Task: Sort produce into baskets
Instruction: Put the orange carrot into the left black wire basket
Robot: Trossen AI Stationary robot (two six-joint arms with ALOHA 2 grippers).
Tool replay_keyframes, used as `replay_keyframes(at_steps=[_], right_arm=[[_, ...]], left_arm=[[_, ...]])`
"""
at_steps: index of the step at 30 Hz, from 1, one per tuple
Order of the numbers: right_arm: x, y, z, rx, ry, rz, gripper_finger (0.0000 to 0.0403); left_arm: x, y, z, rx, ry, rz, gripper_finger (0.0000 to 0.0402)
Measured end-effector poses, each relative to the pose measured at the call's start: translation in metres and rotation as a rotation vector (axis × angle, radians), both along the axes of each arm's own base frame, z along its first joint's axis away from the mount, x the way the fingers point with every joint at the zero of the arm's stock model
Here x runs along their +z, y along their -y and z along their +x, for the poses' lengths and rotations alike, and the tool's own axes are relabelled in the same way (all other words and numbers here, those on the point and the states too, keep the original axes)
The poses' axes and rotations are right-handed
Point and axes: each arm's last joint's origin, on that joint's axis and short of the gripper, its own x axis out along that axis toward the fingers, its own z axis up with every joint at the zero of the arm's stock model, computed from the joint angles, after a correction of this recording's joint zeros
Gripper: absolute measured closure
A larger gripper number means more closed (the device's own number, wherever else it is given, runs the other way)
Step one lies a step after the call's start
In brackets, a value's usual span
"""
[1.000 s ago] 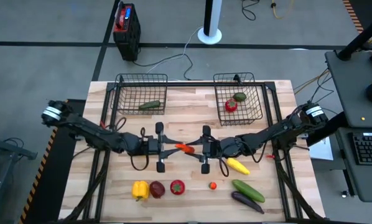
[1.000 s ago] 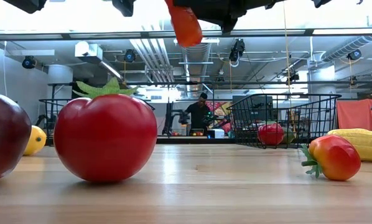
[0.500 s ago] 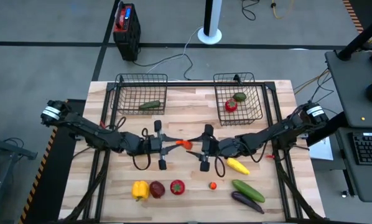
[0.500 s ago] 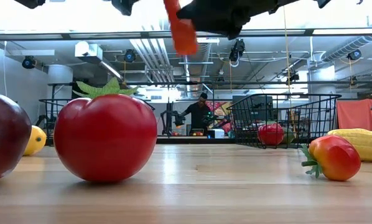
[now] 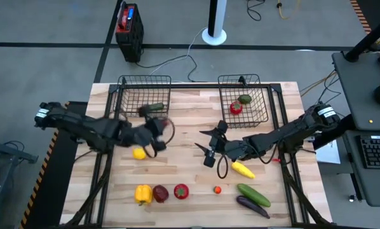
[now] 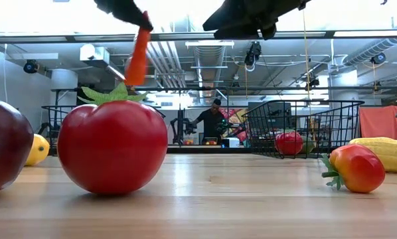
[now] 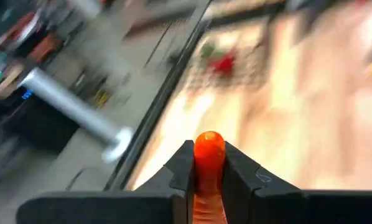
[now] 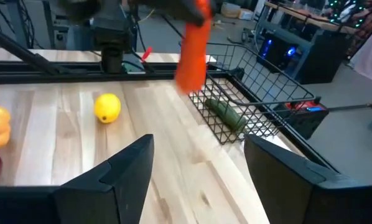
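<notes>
Cucumber (image 5: 153, 107) in left basket (image 5: 143, 95), tomato (image 5: 236, 107) in right basket (image 5: 243, 97)

Bright overhead light, left wrist view motion-blurred — background perhaps streaked

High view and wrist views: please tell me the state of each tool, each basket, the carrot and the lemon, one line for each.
left tool: shut on the carrot, near the left basket
carrot: held in the air, clear of the table
right tool: open, empty
left basket: holds one cucumber
right basket: holds a tomato and a green piece
lemon: lying free on the table
</notes>
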Motion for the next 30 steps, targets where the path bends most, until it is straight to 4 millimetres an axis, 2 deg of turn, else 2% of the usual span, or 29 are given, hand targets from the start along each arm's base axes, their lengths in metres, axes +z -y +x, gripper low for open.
replay_keyframes(at_steps=[4,8,19,24,30], right_arm=[[0.0,0.0,0.0,-0.001,0.002,0.003,0.0159],[-0.001,0.0,0.001,0.002,-0.001,0.007,0.0161],[-0.002,0.0,0.001,0.002,-0.001,0.008,0.0156],[-0.002,0.0,0.001,0.003,-0.004,0.007,0.0158],[-0.003,0.0,0.0,0.002,-0.017,0.004,0.0156]], left_arm=[[0.014,-0.032,-0.012,0.156,-0.151,0.012,0.0369],[0.018,-0.068,-0.023,0.299,-0.281,0.028,0.0369],[-0.003,-0.155,-0.046,0.503,-0.488,-0.081,0.0369],[-0.013,-0.181,-0.053,0.556,-0.558,-0.122,0.0369],[-0.021,-0.196,-0.048,0.501,-0.58,-0.157,0.0369]])
